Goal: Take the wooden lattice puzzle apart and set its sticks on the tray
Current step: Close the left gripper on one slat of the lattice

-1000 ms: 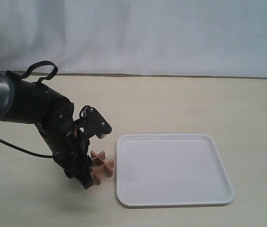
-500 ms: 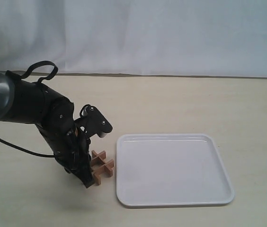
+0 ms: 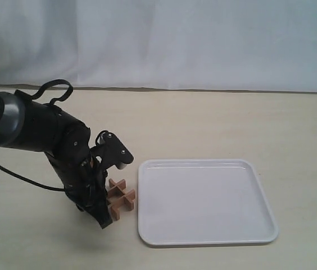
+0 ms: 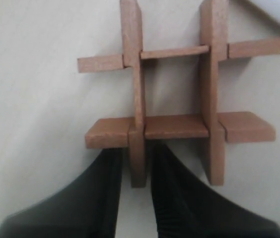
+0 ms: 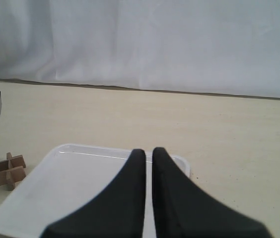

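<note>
The left gripper [image 4: 136, 173] angles down steeply to the table [image 3: 214, 124], fingers [image 4: 103, 193] seemingly pinching 1 stick end of the wooden lattice puzzle [image 4: 177, 94]; right gripper [image 5: 148, 163] fingers nearly closed, empty.

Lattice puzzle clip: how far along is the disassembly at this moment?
Nothing looks finished: the wooden lattice puzzle sits on the table, all four sticks interlocked, beside the tray, which holds no sticks. In hand: the left gripper has its fingers around the end of one stick, apparently gripping it. The right gripper hangs nearly closed above the tray, holding nothing. Left: pulling the sticks apart and placing all four on the tray.
</note>
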Controlling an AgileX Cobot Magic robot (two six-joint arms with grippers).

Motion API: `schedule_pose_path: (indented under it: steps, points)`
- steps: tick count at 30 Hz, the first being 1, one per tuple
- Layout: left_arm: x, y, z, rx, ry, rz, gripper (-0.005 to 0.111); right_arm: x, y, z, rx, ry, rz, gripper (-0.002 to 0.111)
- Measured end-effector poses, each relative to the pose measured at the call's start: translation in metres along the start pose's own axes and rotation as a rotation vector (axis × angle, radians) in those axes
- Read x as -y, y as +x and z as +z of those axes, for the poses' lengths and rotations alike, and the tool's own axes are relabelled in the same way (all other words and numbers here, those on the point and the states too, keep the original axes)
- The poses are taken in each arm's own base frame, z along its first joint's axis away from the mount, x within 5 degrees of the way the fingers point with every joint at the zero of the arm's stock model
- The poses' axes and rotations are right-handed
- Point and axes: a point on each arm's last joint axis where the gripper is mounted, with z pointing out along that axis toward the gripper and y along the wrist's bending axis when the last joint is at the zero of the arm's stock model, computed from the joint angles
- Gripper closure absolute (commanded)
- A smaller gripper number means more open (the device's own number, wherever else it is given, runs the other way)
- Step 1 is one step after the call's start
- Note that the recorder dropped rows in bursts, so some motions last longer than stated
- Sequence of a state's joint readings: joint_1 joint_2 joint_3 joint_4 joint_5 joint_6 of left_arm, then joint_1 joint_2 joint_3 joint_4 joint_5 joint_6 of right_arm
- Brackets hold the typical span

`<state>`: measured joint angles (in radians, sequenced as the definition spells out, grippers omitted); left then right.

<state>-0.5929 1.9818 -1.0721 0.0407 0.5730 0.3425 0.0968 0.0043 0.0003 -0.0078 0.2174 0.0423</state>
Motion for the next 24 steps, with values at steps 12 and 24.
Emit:
schedule_pose_path:
  steps: [12,24]
  points:
    - [-0.001,-0.002,0.0,0.022,-0.011,0.005,0.107,0.0,0.0,0.0,0.0,0.0,0.0,0.104]
    - [-0.003,-0.003,-0.018,0.051,-0.039,0.026,0.107,0.0,0.0,0.0,0.0,0.0,0.0,0.104]
